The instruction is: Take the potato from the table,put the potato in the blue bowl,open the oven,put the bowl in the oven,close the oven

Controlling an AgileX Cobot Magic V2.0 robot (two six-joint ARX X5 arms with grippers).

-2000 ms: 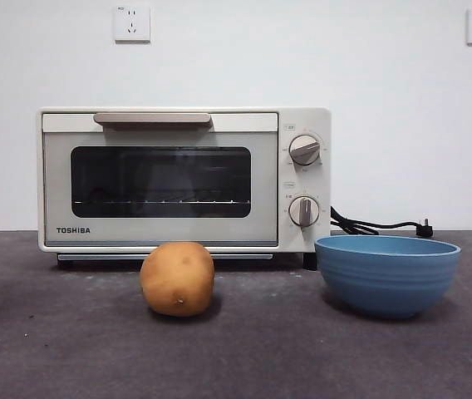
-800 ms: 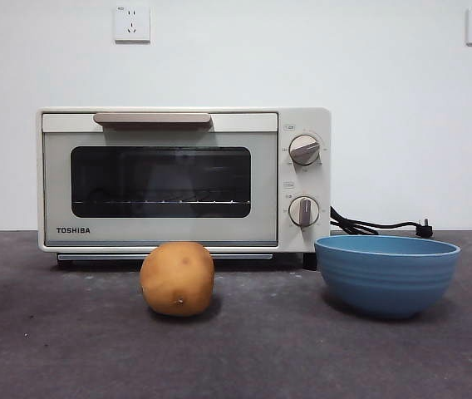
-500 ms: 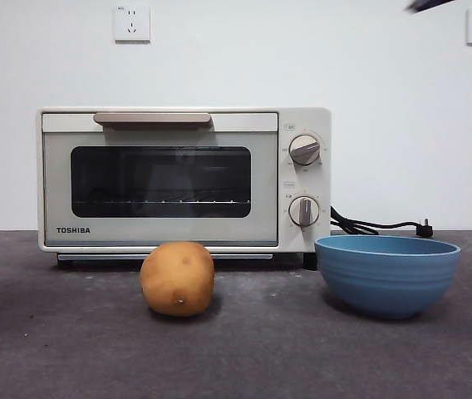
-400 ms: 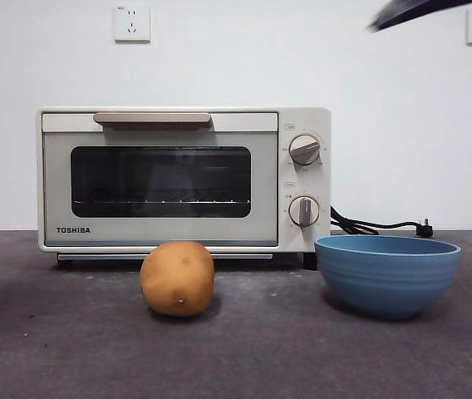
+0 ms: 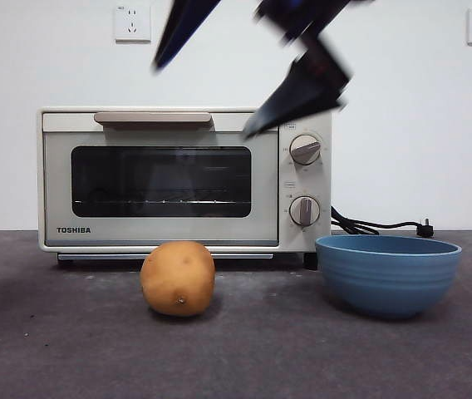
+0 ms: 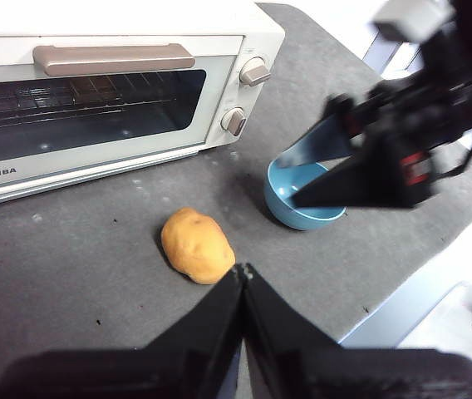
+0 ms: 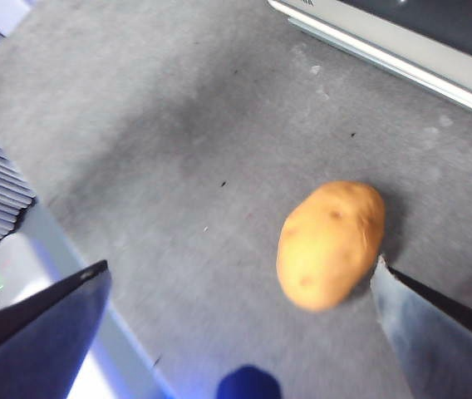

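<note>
The tan potato lies on the dark grey table in front of the cream oven, whose door is closed. To the potato's right stands the blue bowl, with nothing in it. My right gripper hangs open and blurred high above the potato, in front of the oven's top. In its wrist view the potato sits between the spread jaws, far below. My left gripper is shut and holds nothing, high over the table's near side. Its view shows the potato, the bowl and the right gripper.
A black cord and plug lie behind the bowl. The table's edge runs well to the potato's left in the right wrist view. Two wall sockets sit on the white wall behind the oven.
My right arm has swept in from the top right corner and down to above the potato, jaws spread. Potato, bowl and oven have not moved.
</note>
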